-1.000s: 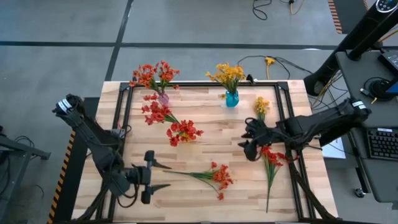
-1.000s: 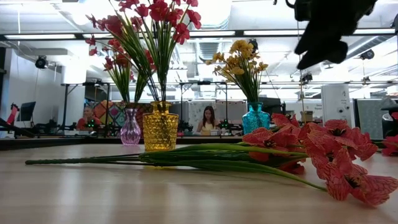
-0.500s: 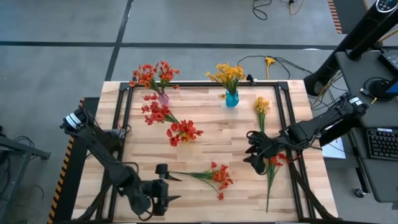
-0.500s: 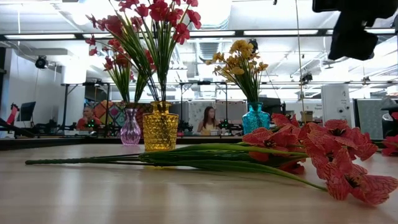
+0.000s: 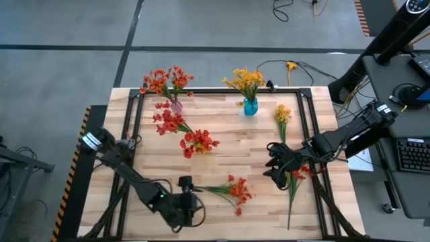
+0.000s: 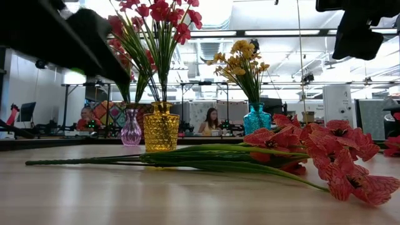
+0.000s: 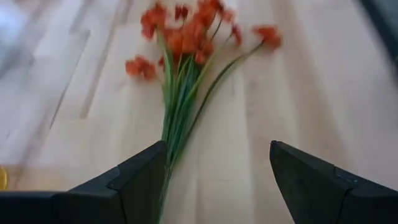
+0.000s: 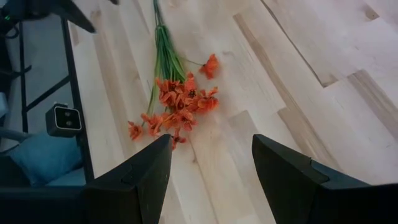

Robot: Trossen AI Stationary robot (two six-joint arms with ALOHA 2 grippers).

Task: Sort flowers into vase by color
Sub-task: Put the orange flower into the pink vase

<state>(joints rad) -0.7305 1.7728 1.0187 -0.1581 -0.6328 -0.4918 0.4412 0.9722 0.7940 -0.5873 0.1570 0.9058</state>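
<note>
Red-orange flowers [image 5: 232,190] lie just ahead of the left gripper [image 5: 191,199] in the high view; the right gripper [image 5: 274,163] hovers beside another red sprig [image 5: 294,176]. Left wrist view: fingers [image 7: 142,180] spread wide, stems between them. Right wrist view: fingers [image 8: 144,171] parted, empty, blossoms [image 8: 177,102] ahead

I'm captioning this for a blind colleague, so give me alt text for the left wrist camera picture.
The left gripper hovers open over a pale wooden table, its two dark fingers spread either side of the green stem end of a red-orange flower sprig. The sprig lies flat, blossoms pointing away from the gripper.
</note>
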